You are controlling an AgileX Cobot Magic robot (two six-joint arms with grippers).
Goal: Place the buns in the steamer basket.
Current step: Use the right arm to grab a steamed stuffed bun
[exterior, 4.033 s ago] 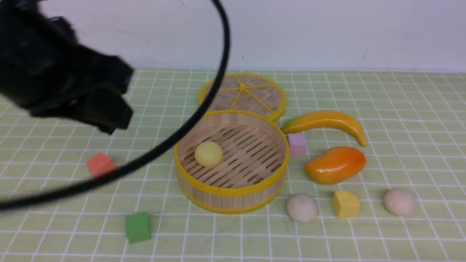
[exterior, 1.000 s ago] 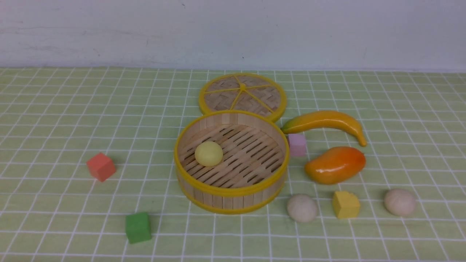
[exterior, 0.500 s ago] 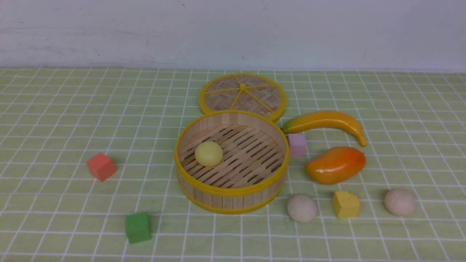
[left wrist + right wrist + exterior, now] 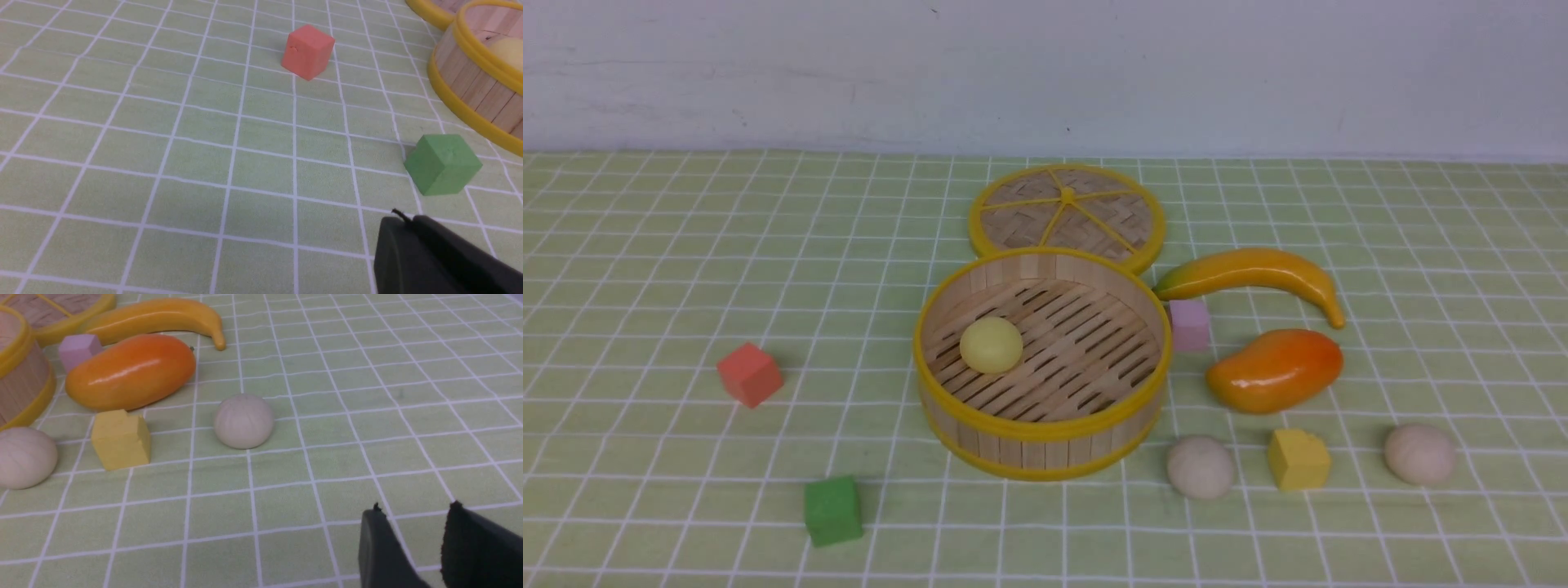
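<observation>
The steamer basket [image 4: 1042, 433] stands mid-table with a pale yellow bun [image 4: 991, 345] on its slatted floor. Two off-white buns lie on the cloth to its front right, one [image 4: 1200, 466] close to the basket wall and one [image 4: 1419, 454] farther right. Neither arm shows in the front view. In the left wrist view my left gripper [image 4: 404, 222] is shut and empty, with the basket's wall [image 4: 470, 87] off to the side. In the right wrist view my right gripper [image 4: 413, 514] stands open and empty over bare cloth, short of the nearer bun [image 4: 244, 421]; the other bun [image 4: 25, 456] lies beyond a yellow cube.
The woven lid [image 4: 1067, 214] lies behind the basket. A banana [image 4: 1250, 273], a mango [image 4: 1274, 369], a pink cube [image 4: 1190, 323] and a yellow cube [image 4: 1298, 459] sit on the right. A red cube [image 4: 749, 373] and a green cube [image 4: 832, 510] sit on the left.
Four seconds ago the left arm and its cable crossed the front view; it has since withdrawn out of that view. Over the last second nothing on the table has moved.
</observation>
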